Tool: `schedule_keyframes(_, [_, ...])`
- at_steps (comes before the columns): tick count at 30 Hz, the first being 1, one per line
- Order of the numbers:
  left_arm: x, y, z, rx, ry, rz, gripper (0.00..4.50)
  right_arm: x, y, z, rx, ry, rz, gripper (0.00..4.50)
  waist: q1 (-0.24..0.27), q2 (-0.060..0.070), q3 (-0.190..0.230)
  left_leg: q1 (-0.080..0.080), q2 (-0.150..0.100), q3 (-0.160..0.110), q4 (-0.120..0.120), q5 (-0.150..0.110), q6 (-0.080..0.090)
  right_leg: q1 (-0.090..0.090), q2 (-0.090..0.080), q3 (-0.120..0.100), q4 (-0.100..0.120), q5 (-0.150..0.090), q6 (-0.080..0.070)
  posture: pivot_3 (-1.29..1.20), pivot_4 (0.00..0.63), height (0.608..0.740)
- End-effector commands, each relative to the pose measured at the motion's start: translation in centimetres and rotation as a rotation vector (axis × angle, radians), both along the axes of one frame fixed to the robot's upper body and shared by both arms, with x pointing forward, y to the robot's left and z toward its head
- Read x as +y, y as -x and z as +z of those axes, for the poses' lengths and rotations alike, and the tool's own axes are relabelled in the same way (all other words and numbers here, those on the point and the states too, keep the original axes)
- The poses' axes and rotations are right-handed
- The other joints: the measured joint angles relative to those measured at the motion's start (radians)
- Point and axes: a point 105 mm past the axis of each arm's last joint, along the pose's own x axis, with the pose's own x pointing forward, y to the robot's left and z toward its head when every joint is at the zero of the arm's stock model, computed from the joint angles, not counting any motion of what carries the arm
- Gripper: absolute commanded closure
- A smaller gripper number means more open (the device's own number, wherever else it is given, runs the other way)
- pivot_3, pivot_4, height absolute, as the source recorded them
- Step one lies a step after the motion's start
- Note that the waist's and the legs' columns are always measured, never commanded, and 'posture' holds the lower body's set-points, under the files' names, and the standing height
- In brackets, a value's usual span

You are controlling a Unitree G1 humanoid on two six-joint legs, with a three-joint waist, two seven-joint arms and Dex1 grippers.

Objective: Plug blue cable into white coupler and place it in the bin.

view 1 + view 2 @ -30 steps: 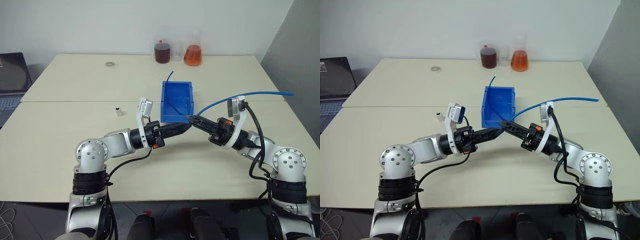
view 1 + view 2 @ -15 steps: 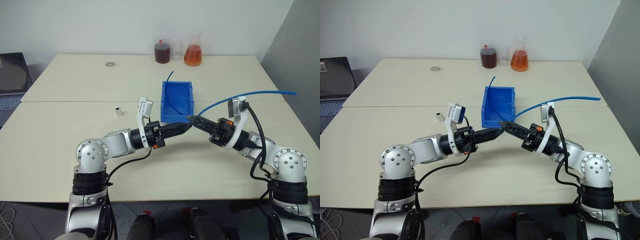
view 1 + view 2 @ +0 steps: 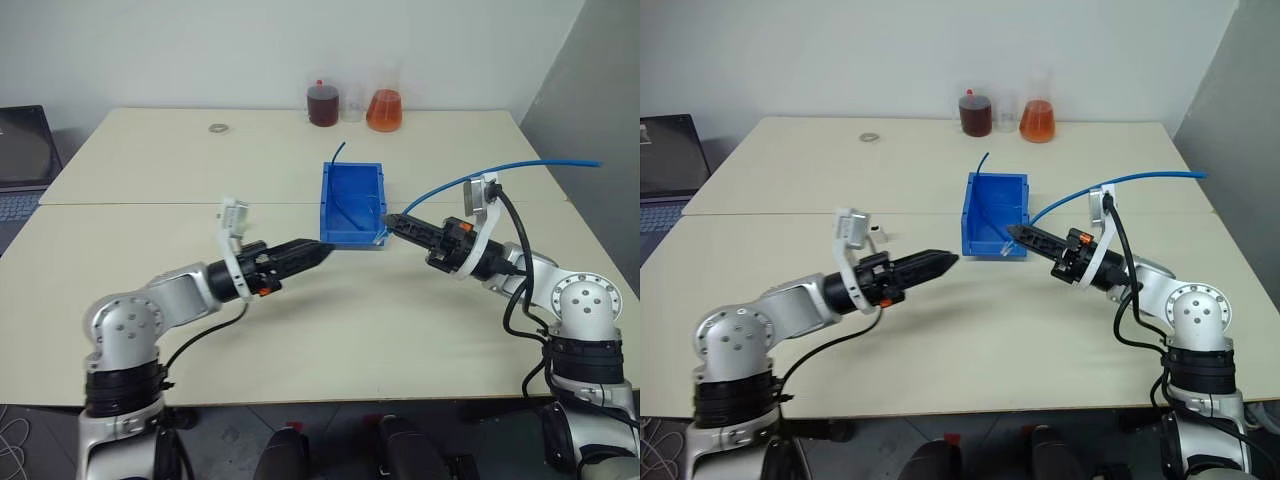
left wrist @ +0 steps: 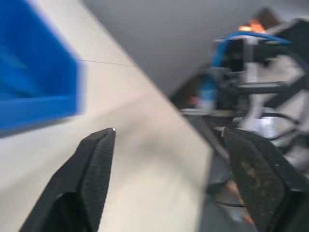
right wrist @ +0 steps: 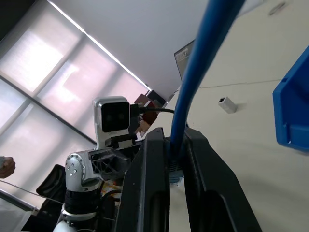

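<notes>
My right gripper [image 3: 392, 220] is shut on the light-blue cable [image 3: 470, 181] close to its plug end, which hangs at the front right corner of the bright-blue bin [image 3: 327, 205]. From the fingers the cable [image 5: 203, 58] arcs up and off to the right. My left gripper [image 3: 318, 248] hovers left of the bin's front, pointing at it; its fingers [image 4: 96, 164] stand wide open with nothing between them. The tiny white coupler [image 3: 880, 232] lies on the table beside my left wrist, and it also shows as a small white coupler [image 5: 226, 104] in the right wrist view.
A short dark-blue wire [image 3: 340, 152] sticks up out of the bin's back. Two flasks, one dark red [image 3: 324, 103] and one orange [image 3: 385, 108], stand at the table's far edge, with a small ring [image 3: 218, 128] to their left. A laptop [image 3: 20, 150] sits at the far left.
My left gripper, shut at the right gripper's tip before, has opened and swung away to the left. The right gripper has edged toward the bin's corner, still holding the cable.
</notes>
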Motion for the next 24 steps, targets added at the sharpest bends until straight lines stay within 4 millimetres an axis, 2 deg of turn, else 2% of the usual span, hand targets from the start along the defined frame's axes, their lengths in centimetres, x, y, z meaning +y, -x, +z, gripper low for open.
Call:
schedule_keyframes(1, [4.6, -2.5, -1.3, -0.119, -0.248, 0.378, 0.01, -0.1, -0.3, 1.5, -0.073, -0.016, -0.001, 4.37, 0.002, 0.0, 0.0, 0.0, 0.0, 0.0, 0.0, 0.0, 0.0, 0.0, 0.0, 0.0, 0.0, 0.0, 0.0, 0.0, 0.15, 0.74])
schedule_keyframes(5, [8.1, -4.5, -4.3, -0.175, -0.518, 0.715, 0.01, 0.5, -0.3, 1.0, -0.084, 0.007, 0.027, 4.37, 0.007, 0.0, 0.0, -0.001, 0.0, 0.0, 0.0, 0.0, 0.0, 0.0, -0.001, 0.0, -0.001, 0.001, -0.002, 0.0, 0.15, 0.74])
schedule_keyframes(8, [9.9, -5.9, -5.3, -0.167, -0.558, 0.912, 0.01, 0.8, -0.4, 0.8, -0.089, 0.017, 0.038, 4.37, 0.011, 0.0, 0.0, -0.002, -0.001, 0.0, 0.0, 0.0, 0.0, 0.0, -0.002, -0.001, -0.002, 0.003, -0.003, 0.0, 0.15, 0.74])
schedule_keyframes(11, [10.5, -7.5, -5.5, -0.169, -0.576, 1.021, 0.01, 0.9, -0.7, 0.8, -0.093, 0.019, 0.04, 4.37, 0.014, 0.0, 0.0, -0.003, -0.001, 0.0, 0.001, 0.0, 0.0, 0.0, -0.002, -0.002, -0.002, 0.004, -0.003, 0.0, 0.15, 0.74])
schedule_keyframes(13, [10.6, -8.6, -5.7, -0.153, -0.563, 1.056, 0.01, 0.9, -0.8, 0.8, -0.096, 0.02, 0.041, 4.37, 0.015, 0.0, 0.0, -0.004, -0.001, 0.0, 0.001, 0.0, 0.0, 0.0, -0.003, -0.002, -0.002, 0.004, -0.003, 0.0, 0.15, 0.74])
schedule_keyframes(16, [9.3, -10.9, -5.8, -0.138, -0.544, 1.056, 0.01, 0.8, -0.9, 0.9, -0.104, 0.023, 0.03, 4.37, 0.017, 0.0, 0.0, -0.004, -0.001, 0.0, 0.001, 0.0, 0.0, 0.0, -0.003, -0.002, -0.002, 0.004, -0.003, 0.0, 0.15, 0.74])
schedule_keyframes(21, [6.7, -12.8, -6.4, -0.111, -0.532, 1.012, 0.01, 0.4, -0.8, 1.0, -0.119, 0.044, 0.014, 4.37, 0.014, 0.0, 0.0, -0.005, -0.001, 0.001, 0.001, 0.0, 0.0, 0.0, -0.003, -0.001, -0.004, 0.004, -0.003, 0.0, 0.15, 0.74])
schedule_keyframes(24, [6.1, -13.4, -6.9, -0.084, -0.526, 1.022, 0.01, 0.1, -0.8, 1.1, -0.127, 0.048, -0.002, 4.37, 0.011, 0.0, 0.0, -0.006, -0.002, 0.001, 0.001, 0.0, 0.0, -0.001, -0.003, -0.002, -0.004, 0.005, -0.003, 0.0, 0.15, 0.74])
